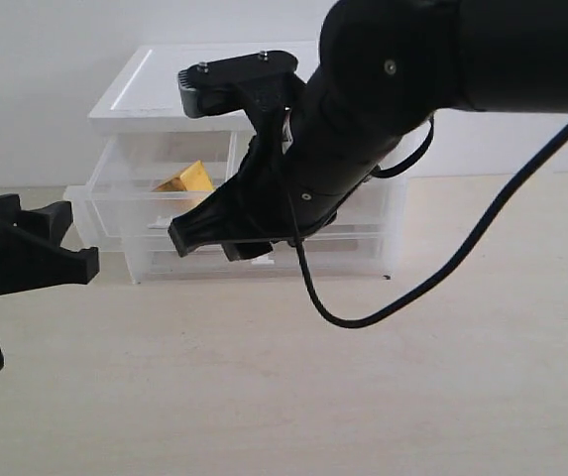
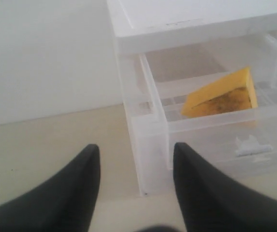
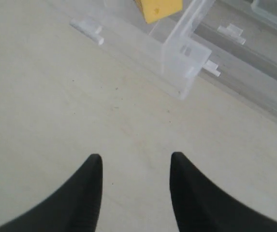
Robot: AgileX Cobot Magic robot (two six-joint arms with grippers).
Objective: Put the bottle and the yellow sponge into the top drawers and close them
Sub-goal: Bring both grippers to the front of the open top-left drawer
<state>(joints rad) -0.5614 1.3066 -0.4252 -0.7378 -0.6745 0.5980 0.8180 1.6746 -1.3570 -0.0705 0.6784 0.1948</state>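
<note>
- Exterior view: the white-topped translucent plastic chest (image 1: pixel 165 84) sits at the back of the pale wooden table (image 1: pixel 383 397). Its left top drawer (image 1: pixel 105 203) is pulled out, and the yellow-orange foam sponge block (image 1: pixel 186 180) is lying tilted inside.
- The big black right arm (image 1: pixel 383 99) and its looping black cable (image 1: pixel 412 297) block most of the chest's right half. The right gripper (image 1: pixel 219 238) hangs right in front of the drawers.
- The left gripper (image 1: pixel 70 240) is off to the left, near the open drawer.
- Left wrist view: the left gripper (image 2: pixel 136 150) is spread and holds nothing. It faces the open drawer's corner, with the sponge (image 2: pixel 220 94) behind the small white handle (image 2: pixel 252 147).
- Right wrist view: the right gripper (image 3: pixel 136 157) is partly open and empty over bare table (image 3: pixel 56 96). The sponge (image 3: pixel 157 9) shows beyond a clear drawer corner (image 3: pixel 182 53).
</note>
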